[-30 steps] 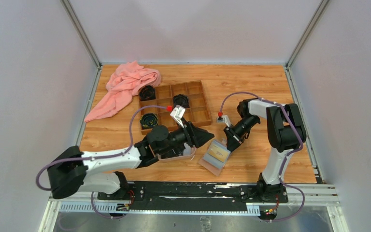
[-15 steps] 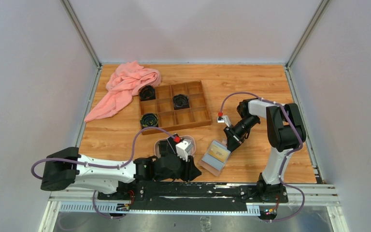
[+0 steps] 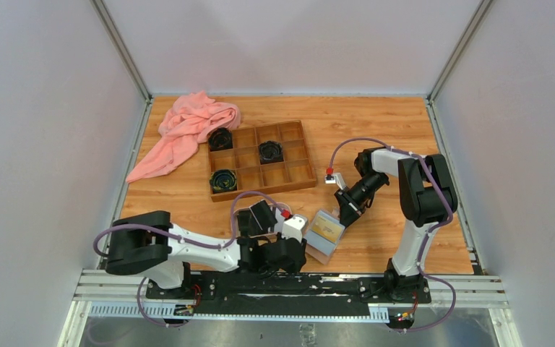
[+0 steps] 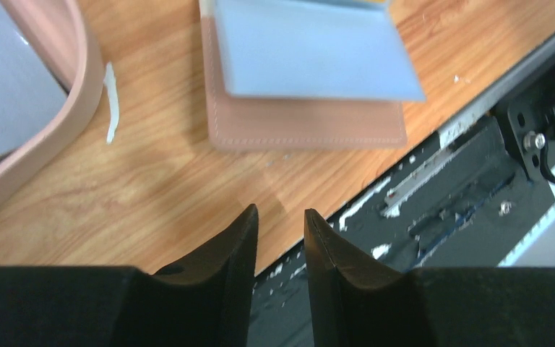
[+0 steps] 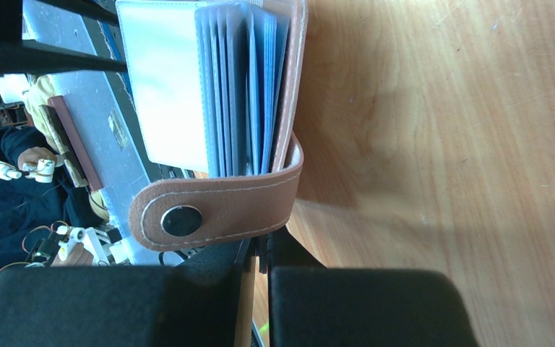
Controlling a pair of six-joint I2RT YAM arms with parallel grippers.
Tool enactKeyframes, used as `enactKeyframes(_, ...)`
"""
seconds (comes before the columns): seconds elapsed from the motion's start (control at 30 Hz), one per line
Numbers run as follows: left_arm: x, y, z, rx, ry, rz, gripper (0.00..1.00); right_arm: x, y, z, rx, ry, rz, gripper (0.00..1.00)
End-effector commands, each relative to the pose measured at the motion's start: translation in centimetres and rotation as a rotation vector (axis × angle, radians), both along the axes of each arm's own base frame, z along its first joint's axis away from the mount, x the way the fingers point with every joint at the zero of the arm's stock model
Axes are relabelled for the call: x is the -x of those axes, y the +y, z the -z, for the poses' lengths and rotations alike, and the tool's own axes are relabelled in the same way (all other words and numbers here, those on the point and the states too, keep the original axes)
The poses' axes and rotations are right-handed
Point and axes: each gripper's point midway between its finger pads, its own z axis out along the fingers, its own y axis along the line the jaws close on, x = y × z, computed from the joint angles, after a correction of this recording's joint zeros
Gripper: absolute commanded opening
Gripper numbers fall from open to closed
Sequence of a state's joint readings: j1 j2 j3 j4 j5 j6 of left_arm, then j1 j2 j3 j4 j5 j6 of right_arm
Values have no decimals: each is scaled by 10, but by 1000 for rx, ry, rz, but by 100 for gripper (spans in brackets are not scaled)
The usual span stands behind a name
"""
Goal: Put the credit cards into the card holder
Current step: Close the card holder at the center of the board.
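The card holder (image 3: 324, 235) lies open near the front edge, tan-pink with pale grey-blue sleeves. In the right wrist view its sleeves (image 5: 242, 87) are fanned and its snap strap (image 5: 217, 210) hangs toward me. My right gripper (image 3: 347, 211) (image 5: 260, 246) is shut on the holder's far edge. My left gripper (image 3: 295, 254) (image 4: 278, 211) hovers low at the table's front edge, just left of the holder (image 4: 303, 72). Its jaws stand a narrow gap apart with nothing between them. A gold card shows plainly in the holder from above.
The pink-rimmed tray (image 4: 79, 87) sits just left of the holder, only its front edge covered by my left arm from above. The wooden compartment box (image 3: 260, 155) with black coiled items stands behind it. A pink cloth (image 3: 188, 126) lies at the back left. The black rail (image 4: 462, 195) runs below the table edge.
My left arm has drawn back from above the tray to the front edge, then swung right toward the holder. The right arm and the holder have not moved.
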State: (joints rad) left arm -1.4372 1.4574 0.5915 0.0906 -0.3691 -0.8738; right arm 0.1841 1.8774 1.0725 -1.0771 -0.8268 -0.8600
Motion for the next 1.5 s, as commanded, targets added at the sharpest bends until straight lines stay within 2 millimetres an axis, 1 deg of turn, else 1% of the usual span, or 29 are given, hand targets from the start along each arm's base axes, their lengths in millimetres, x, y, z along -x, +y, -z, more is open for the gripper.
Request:
enactKeyframes(0.0, -22, -16, -6, -25, -97, -50, 36, -1, -3, 0, 8, 18, 6, 0)
enactKeyframes(0.13, -43, -24, -8, -33, -131, -89, 37, -1, -2, 0, 4, 20, 6, 0)
enactKeyframes(0.23, -57, -37, -17, -8, -160, -83, 37, 0, -2, -1, 2, 19, 6, 0)
enactKeyframes(0.4, -75, -54, -39, 7, -233, -70, 37, 0, -1, -1, -4, 22, 6, 0)
enactKeyframes(0.5, -85, -60, -39, 2, -234, -68, 37, 1, 0, -3, -11, 23, 5, 0)
enactKeyframes(0.63, -89, -65, -41, 3, -251, -62, 38, 1, 0, -3, -14, 19, 3, 0)
enactKeyframes(0.7, -93, -67, -41, -1, -258, -62, 40, 1, 1, -4, -17, 21, 2, 0)
enactKeyframes(0.77, -98, -68, -39, -11, -260, -61, 42, 2, 1, -4, -19, 23, 0, 0)
enactKeyframes(0.87, -106, -71, -29, -23, -244, -55, 42, 2, 2, -6, -23, 17, -1, 1)
enactKeyframes(0.97, -114, -70, -19, -45, -239, -57, 42, -1, 2, -9, -23, -7, 1, 7)
enactKeyframes(1.13, -120, -66, -7, -67, -247, -63, 42, -5, 2, -13, -18, -42, 11, 27)
enactKeyframes(1.23, -121, -66, -3, -76, -249, -55, 42, -9, 1, -16, -10, -74, 19, 37)
enactKeyframes(1.33, -121, -66, 1, -86, -248, -47, 42, -16, -2, -20, 9, -124, 28, 42)
enactKeyframes(1.47, -122, -67, 5, -91, -244, -38, 42, -26, -9, -25, 56, -218, 35, 44)
